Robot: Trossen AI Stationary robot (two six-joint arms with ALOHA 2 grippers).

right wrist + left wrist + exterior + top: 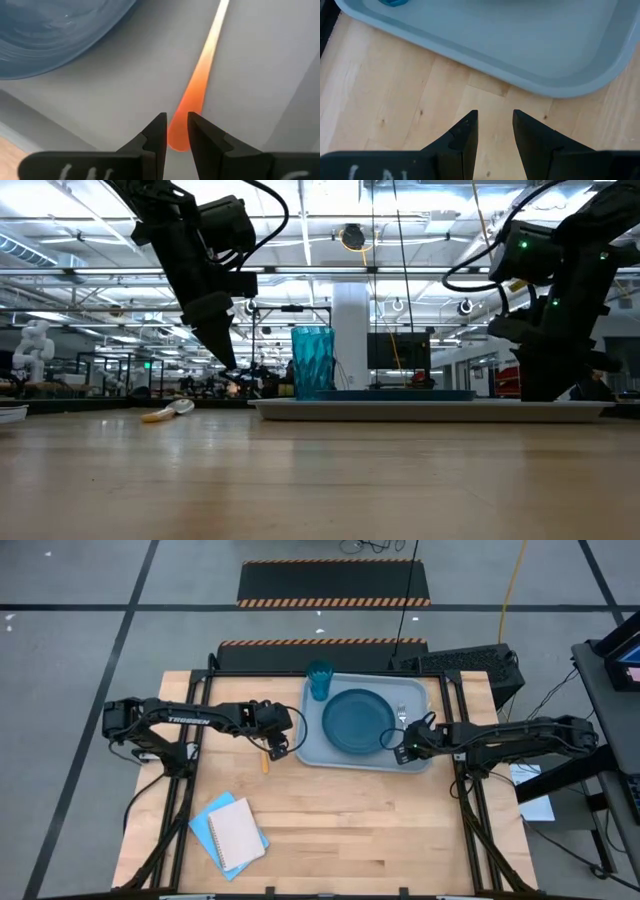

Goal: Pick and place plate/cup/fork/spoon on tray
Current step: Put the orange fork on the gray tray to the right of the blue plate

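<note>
1. Notebooks [230,831] (blue under white) lie at the near-left of the table [360,830], well apart from everything else.
2. Spoon [265,760] lies on bare wood just left of the tray's near-left corner, off the tray. The low view shows it flat on the table, bowl end toward the tray.
3. Left gripper [281,747] hangs above the table between spoon and tray edge. Fingers [465,135] are a narrow gap apart, nothing between them.
4. Tray [310,745] sits at the far centre of the table.
5. Plate [358,720] rests mid-tray. Cup [320,681] stands upright in the tray's far-left corner.
6. Fork [402,715] lies on the tray just right of the plate, tines toward the far side.
7. Right gripper [404,747] is low over the tray's near-right corner. Jaws are narrowly parted, straddling the fork's handle tip [192,100] (contact cannot be told).
</note>
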